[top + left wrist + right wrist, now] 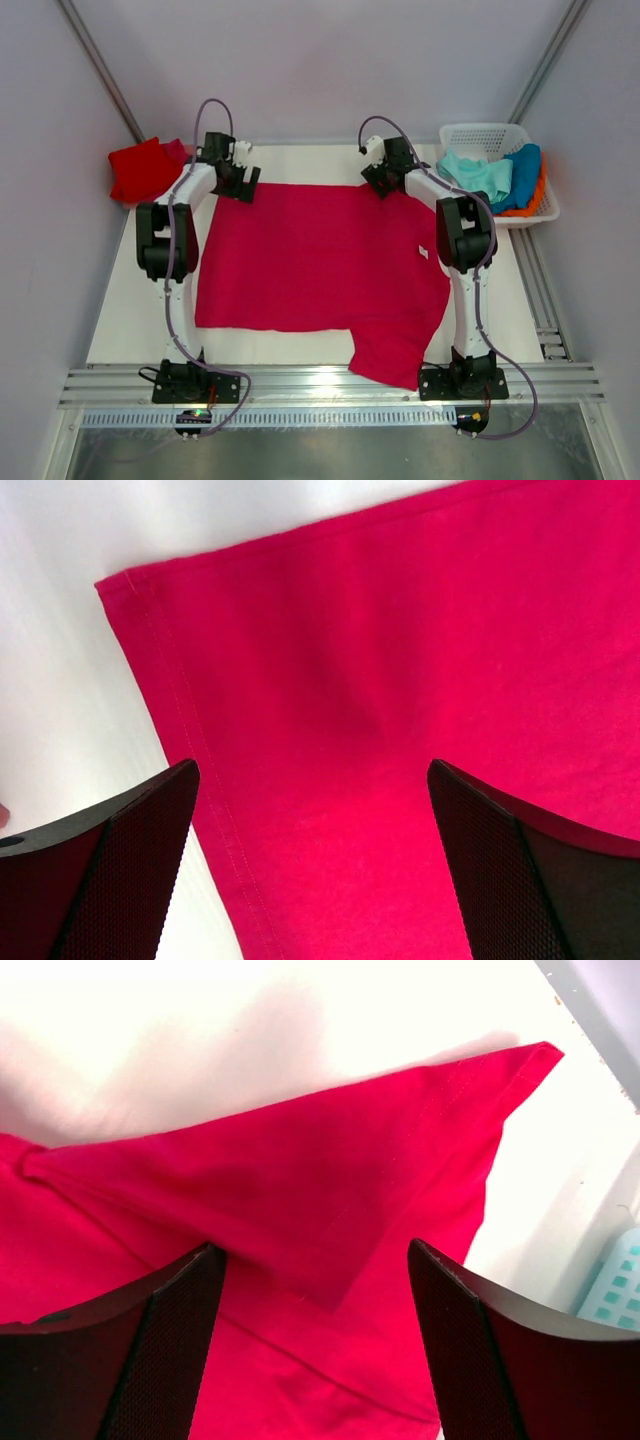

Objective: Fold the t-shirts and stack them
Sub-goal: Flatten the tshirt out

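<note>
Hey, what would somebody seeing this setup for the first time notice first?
A big crimson-pink cloth t-shirt lies spread across the middle of the white table. Both arms reach to its far edge, the left gripper and the right gripper open over the cloth. A red t-shirt sits at the far left, and a white plastic lattice basket holding mint-green, blue and orange cloth stands far right.

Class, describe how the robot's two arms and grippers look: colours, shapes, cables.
Both the left arm and right arm have white links and bulky black joints. A greyish cable loops along each. The left gripper and right gripper have black wedge-shaped fingers with a fine mesh texture.
</note>
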### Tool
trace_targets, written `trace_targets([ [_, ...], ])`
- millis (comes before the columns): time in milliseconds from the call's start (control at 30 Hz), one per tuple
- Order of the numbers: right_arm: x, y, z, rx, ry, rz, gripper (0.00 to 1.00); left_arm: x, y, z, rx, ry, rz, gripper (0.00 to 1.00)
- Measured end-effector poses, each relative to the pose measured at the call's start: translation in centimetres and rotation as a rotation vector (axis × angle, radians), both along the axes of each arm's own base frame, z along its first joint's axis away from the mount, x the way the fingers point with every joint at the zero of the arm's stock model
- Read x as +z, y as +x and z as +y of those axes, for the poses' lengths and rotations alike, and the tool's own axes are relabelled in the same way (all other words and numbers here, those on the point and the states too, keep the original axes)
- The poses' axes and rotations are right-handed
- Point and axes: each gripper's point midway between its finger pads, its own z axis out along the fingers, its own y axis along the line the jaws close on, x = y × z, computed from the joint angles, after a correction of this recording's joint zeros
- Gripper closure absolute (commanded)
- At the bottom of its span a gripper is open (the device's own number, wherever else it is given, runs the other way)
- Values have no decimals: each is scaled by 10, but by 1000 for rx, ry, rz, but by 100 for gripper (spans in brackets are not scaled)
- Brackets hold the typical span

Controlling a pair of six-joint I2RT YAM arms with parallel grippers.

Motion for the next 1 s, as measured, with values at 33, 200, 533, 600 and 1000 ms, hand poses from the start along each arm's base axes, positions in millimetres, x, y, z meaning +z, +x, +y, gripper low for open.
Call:
trace_targets([
  [33, 1, 2, -1, -2, -9, -8, 23, -1, -2, 1, 2, 1, 5, 3],
  [200, 2, 12, -5, -17, -37, -34, 23, -5, -7, 5, 7, 2, 18, 3],
  [533, -9, 19, -6, -6, -76, -10, 81, -5, -8, 0, -6, -23, 23, 3],
  [600, -10, 19, -5, 0, -82, -5, 87, -5, -8, 0, -7, -25, 23, 3],
  [1000, -9, 17, -7, 5, -106, -3, 97, -13, -12, -4, -11, -48, 45, 3],
])
